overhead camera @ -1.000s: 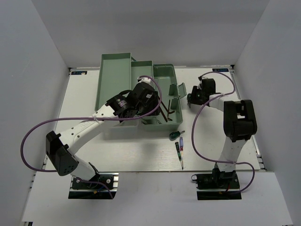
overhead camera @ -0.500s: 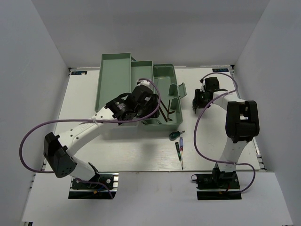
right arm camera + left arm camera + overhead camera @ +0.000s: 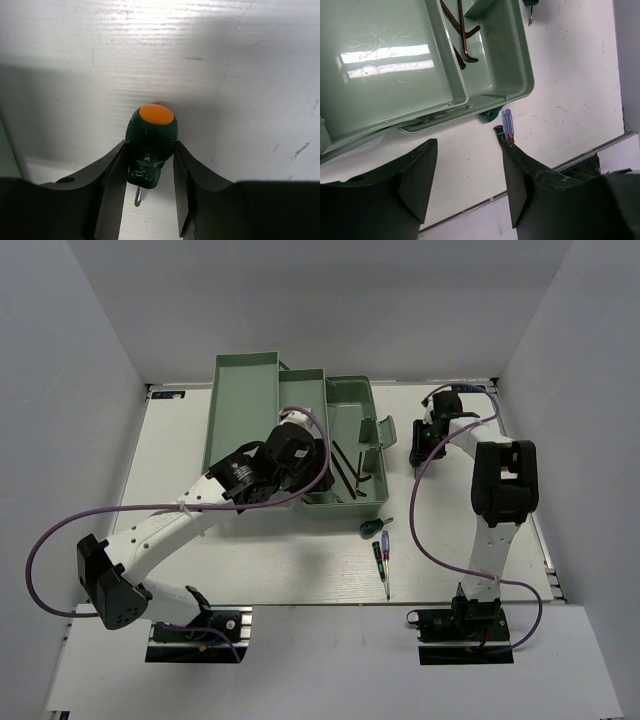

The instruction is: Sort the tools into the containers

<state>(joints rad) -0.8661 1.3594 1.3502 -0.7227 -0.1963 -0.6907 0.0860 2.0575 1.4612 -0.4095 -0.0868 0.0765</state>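
The mint-green toolbox (image 3: 345, 392) stands open at the back middle, and its tray fills the left wrist view (image 3: 380, 30). Dark hex keys (image 3: 352, 472) lie in its deep base (image 3: 464, 50). A stubby green screwdriver (image 3: 373, 527) lies on the table in front of the box (image 3: 490, 116), with the purple-handled (image 3: 506, 121) and dark green-handled (image 3: 498, 131) precision screwdrivers (image 3: 382, 562) beside it. My left gripper (image 3: 300, 465) is open and empty above the box's front part (image 3: 467, 185). My right gripper (image 3: 417, 450) is shut (image 3: 149, 150) on another stubby green screwdriver with an orange cap (image 3: 150, 130).
The mint-green lid with handle (image 3: 377, 435) stands at the box's right side, close to my right gripper. White walls close in the table on three sides. A purple cable loops from each arm.
My left arm has swung a little to the left over the toolbox. My right gripper has moved slightly to the right.
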